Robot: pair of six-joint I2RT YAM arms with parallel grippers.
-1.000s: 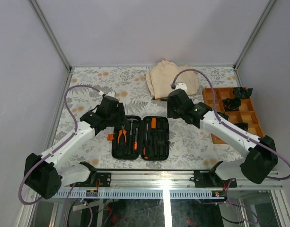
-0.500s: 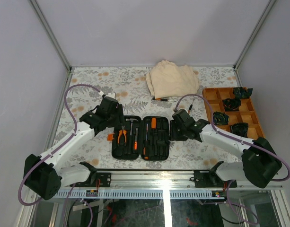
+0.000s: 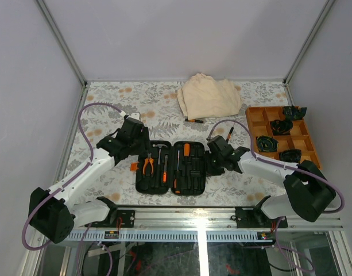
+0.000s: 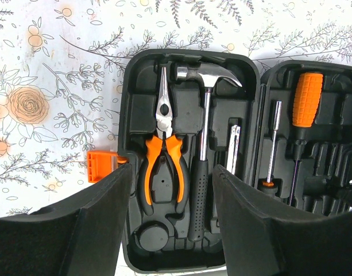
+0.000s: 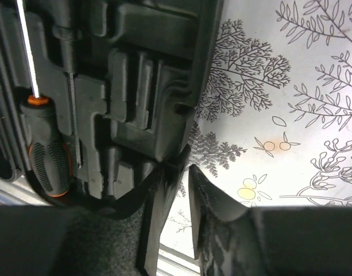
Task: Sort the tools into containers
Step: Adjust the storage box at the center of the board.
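Quick rundown of where you're at. The tool case (image 3: 194,175) lies open flat at the near middle of the table (image 3: 107,103), with its orange latch (image 4: 101,165) sticking off the left side.

In the left half you've got the pliers (image 4: 164,149) on the left. The hammer (image 4: 201,172) sits just right of them with its head at the far end, and there's an orange-handled utility knife (image 4: 233,146) one slot over. The right half holds a fat orange-handled screwdriver (image 4: 308,98) at the far end, a thin shaft (image 4: 273,144) to its left, and a black-and-orange screwdriver (image 5: 46,155) at the near end.

Your left gripper (image 4: 171,172) hangs over the left half, fingers spread wide and gripping nothing. Your right gripper (image 5: 186,164) is down at the case's right rim with its fingers only a sliver apart. Tabletop shows through the gap, and one fingertip (image 5: 164,195) sits right against the rim. Nothing looks pinched.

Two tools lie loose on the table. There's a loose screwdriver (image 3: 194,121) just near of the beige cloth (image 3: 210,96), and a small dark tool (image 3: 229,133) just far of the right gripper. Off to the right is an orange divided tray (image 3: 257,115) with black bundles (image 3: 281,125) in several compartments. Can't tell what those are.
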